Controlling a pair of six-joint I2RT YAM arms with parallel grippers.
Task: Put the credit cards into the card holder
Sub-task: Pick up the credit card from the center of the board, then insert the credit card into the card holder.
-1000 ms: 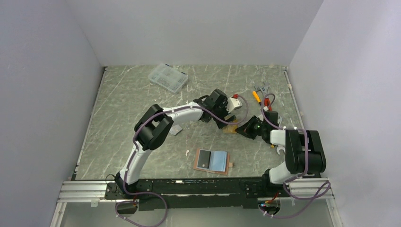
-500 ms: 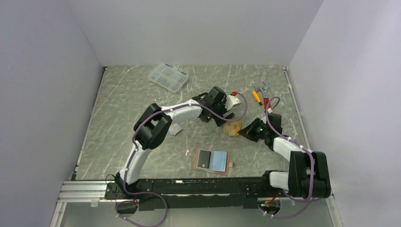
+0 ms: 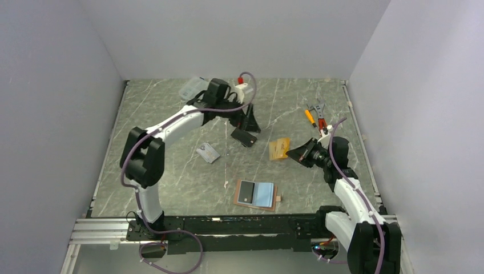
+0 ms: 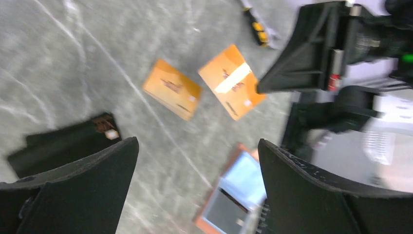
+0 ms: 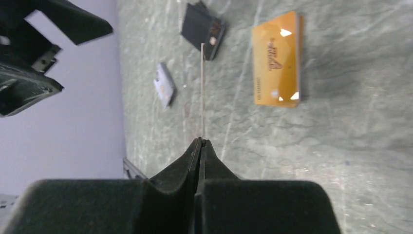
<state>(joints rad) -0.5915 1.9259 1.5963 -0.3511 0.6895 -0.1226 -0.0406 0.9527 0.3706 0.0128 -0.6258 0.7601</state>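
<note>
My right gripper is shut on the edge of a thin orange-gold credit card, which shows edge-on in the right wrist view. A second orange-gold card lies flat on the table just beyond it. The black card and the silver-grey card also lie flat. My left gripper hangs open and empty above the black card. The pinkish-brown card holder lies open near the front, showing a dark panel and a light blue one.
A clear compartment box sits at the back left, partly behind my left arm. A wrench and an orange-handled screwdriver lie at the back right. Grey walls close in the table on three sides.
My left arm has swung from the orange cards toward the back left, uncovering the black card. My right arm has stretched out, its gripper still by the orange cards and shut.
</note>
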